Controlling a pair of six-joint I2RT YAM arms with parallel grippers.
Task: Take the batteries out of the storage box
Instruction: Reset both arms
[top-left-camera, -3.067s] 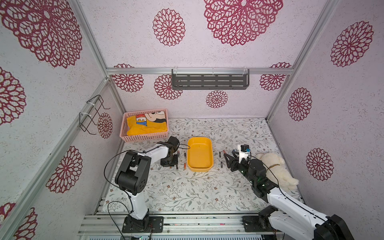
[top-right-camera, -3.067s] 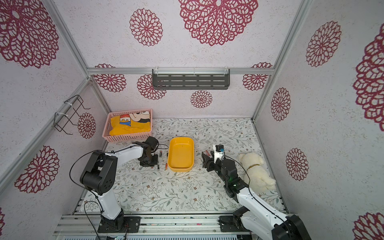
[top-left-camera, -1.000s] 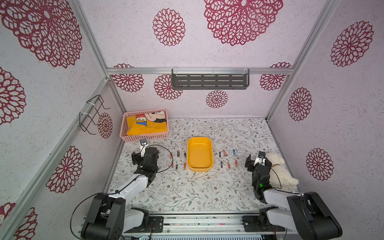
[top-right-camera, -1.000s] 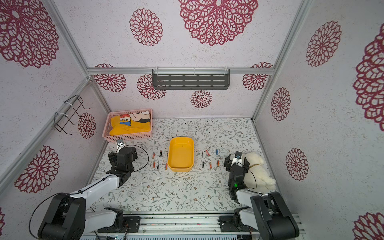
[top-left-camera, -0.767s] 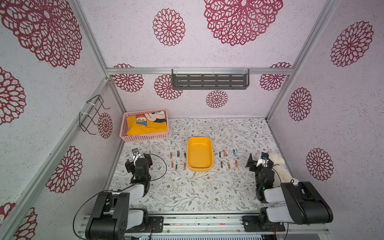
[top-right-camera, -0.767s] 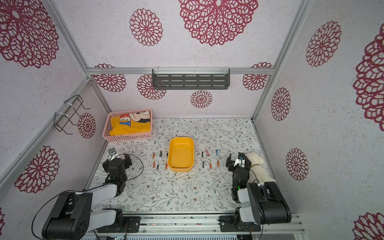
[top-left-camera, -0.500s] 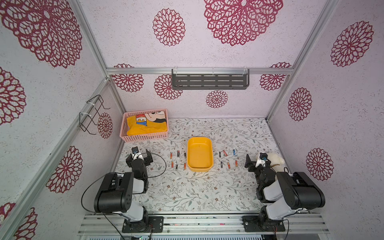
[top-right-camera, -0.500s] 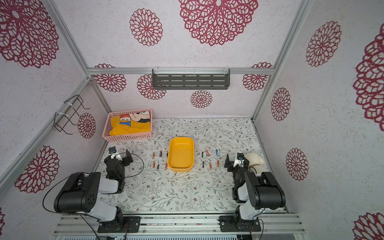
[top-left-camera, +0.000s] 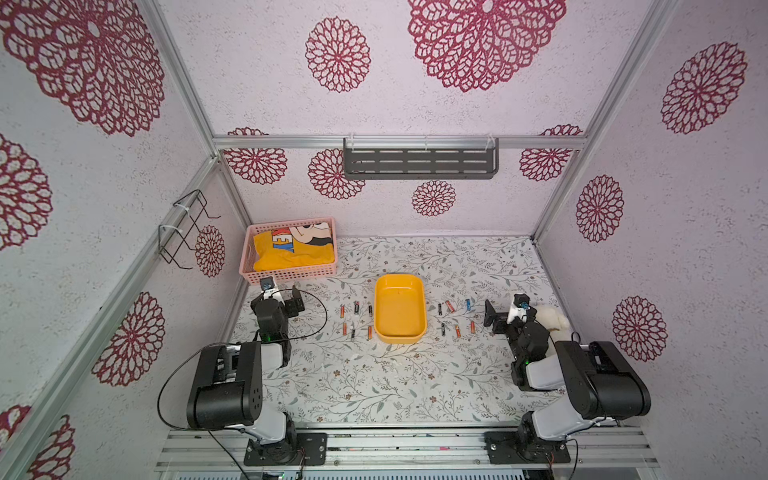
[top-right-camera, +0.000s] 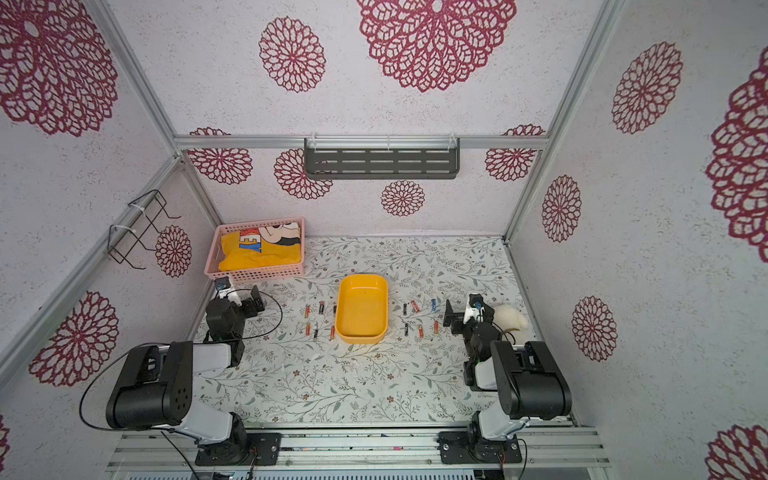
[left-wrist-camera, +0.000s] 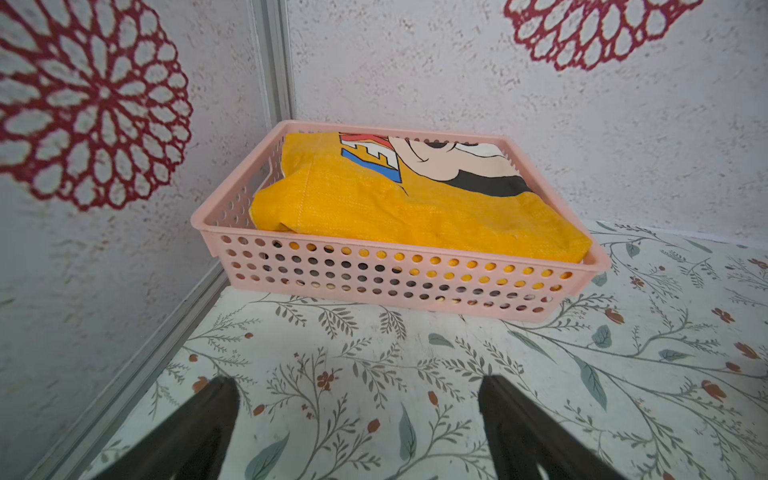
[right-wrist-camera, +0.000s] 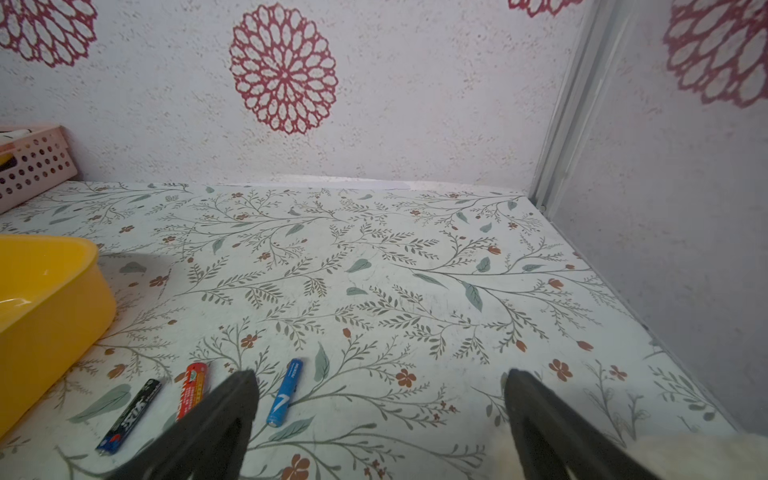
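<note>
The yellow storage box (top-left-camera: 400, 336) stands mid-table in both top views (top-right-camera: 360, 337); nothing shows inside it. Batteries lie on the table in two small groups, one to its left (top-left-camera: 356, 307) and one to its right (top-left-camera: 457, 331). My left gripper (top-left-camera: 286, 301) hovers open near the pink basket, nothing between its fingers (left-wrist-camera: 216, 399). My right gripper (top-left-camera: 505, 318) is open over bare table. Beside one of its fingers (right-wrist-camera: 241, 395) lie a blue battery (right-wrist-camera: 285, 392), an orange one (right-wrist-camera: 192, 390) and a black one (right-wrist-camera: 129, 414); the box wall (right-wrist-camera: 62, 316) shows at that view's edge.
A pink lattice basket (top-left-camera: 291, 272) with yellow cloth stands at the back left (left-wrist-camera: 399, 278). A white plush toy (top-left-camera: 548, 320) lies just to the right of my right gripper. A dark shelf (top-left-camera: 419, 162) hangs on the back wall, a wire rack (top-left-camera: 183, 232) on the left wall.
Both arms have folded back toward the front rail, carrying the open grippers outward from the box to the table's sides. The batteries and box have not moved in the last second.
</note>
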